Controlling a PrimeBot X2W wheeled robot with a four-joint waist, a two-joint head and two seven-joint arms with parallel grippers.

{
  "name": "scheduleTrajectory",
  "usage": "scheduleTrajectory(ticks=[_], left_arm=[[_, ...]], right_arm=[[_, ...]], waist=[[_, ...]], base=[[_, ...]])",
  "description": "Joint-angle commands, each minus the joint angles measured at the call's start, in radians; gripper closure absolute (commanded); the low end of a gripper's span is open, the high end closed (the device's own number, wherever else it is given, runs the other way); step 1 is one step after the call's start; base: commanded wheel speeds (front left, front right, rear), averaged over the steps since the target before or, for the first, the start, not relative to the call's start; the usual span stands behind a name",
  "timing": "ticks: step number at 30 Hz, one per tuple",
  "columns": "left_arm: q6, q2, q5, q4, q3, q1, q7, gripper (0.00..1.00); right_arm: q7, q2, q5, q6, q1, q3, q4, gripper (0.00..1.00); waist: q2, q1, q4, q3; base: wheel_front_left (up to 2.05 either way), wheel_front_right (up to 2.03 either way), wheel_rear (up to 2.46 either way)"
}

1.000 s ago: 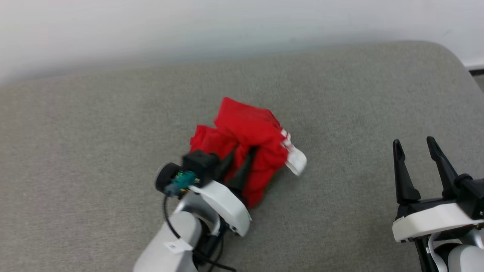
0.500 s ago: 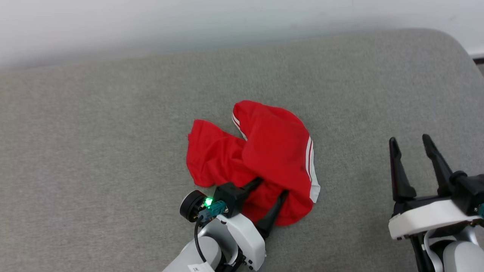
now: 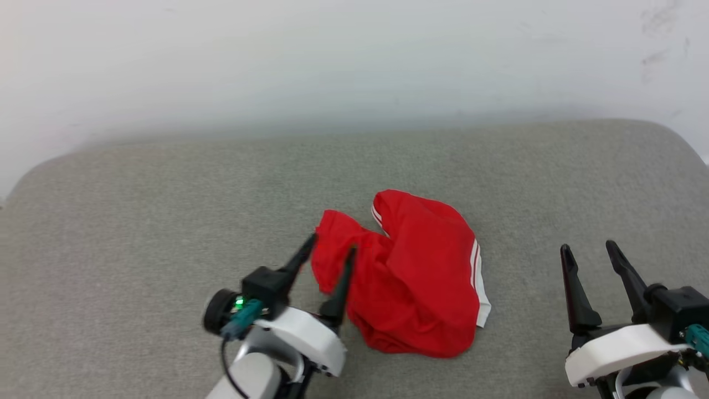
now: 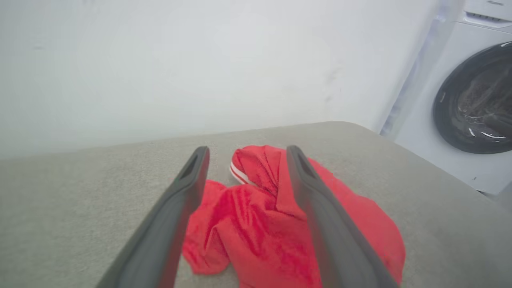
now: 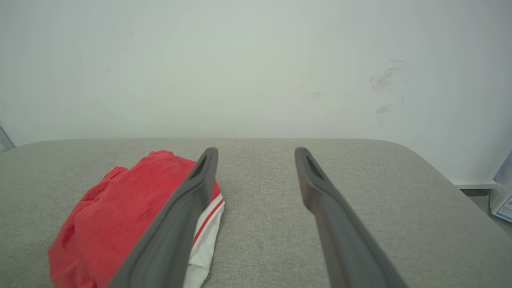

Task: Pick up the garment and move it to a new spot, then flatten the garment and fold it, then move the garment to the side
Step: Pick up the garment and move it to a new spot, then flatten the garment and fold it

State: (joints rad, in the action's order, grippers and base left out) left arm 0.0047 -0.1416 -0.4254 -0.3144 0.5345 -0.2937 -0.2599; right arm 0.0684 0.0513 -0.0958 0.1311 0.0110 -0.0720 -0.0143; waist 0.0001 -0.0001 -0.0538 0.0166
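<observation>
Presently, item one: the garment, red with white-and-red striped trim, lies in a loose crumpled heap on the grey padded table. It sits roughly midway across the table's width and nearer the front edge than the back edge along the wall, with one white-banded hem turned out on the side facing my right arm. Condition: bunched, not flattened, no fold made. Item two: my left gripper, fingers spread wide and clasping nothing. It is poised at the heap's left margin, tips pointing toward the back edge, and the nearest red lobe shows between and beneath the two fingers in the left wrist view; whether a tip brushes the cloth I cannot tell. Reason for the pose, as I judge it: the cloth sits slack on the table, so the move to a new spot looks done and this hand is free to take a fresh hold for spreading. Item three: my right gripper, likewise spread and empty, held well apart from the heap toward the table's right edge, near the front. I read it as waiting for the flattening, which needs an edge in each hand. Item four: a washing machine, standing beyond the table's right end.
</observation>
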Motion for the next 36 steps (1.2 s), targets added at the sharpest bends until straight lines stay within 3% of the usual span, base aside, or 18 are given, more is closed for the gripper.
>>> scheduleTrajectory(ticks=[1,6,13,36], left_arm=[[0.021,-0.011,0.008,0.022,-0.033,0.025,-0.007,0.00],[0.065,-0.048,0.031,0.072,-0.140,0.091,-0.006,0.00],[0.081,-0.089,0.057,0.112,-0.254,0.180,-0.006,0.00],[0.017,-0.062,0.117,0.104,-0.307,0.190,-0.006,0.00]], right_arm=[[-0.007,-0.001,0.000,-0.001,-0.021,0.001,-0.006,0.00],[-0.019,-0.001,-0.004,-0.001,-0.041,0.004,-0.016,0.00],[-0.031,-0.001,-0.011,-0.001,-0.060,0.016,-0.017,0.00],[-0.040,-0.001,-0.007,-0.001,-0.051,0.017,-0.017,0.00]], waist=[[-0.0001,0.0001,0.024,-0.020],[-0.0001,0.0001,0.049,-0.030],[-0.0001,0.0001,0.070,-0.041],[-0.0001,0.0001,0.064,-0.023]], base=[[0.00,0.00,0.00],[0.00,0.00,0.00],[0.00,0.00,0.00],[0.00,0.00,0.00]])
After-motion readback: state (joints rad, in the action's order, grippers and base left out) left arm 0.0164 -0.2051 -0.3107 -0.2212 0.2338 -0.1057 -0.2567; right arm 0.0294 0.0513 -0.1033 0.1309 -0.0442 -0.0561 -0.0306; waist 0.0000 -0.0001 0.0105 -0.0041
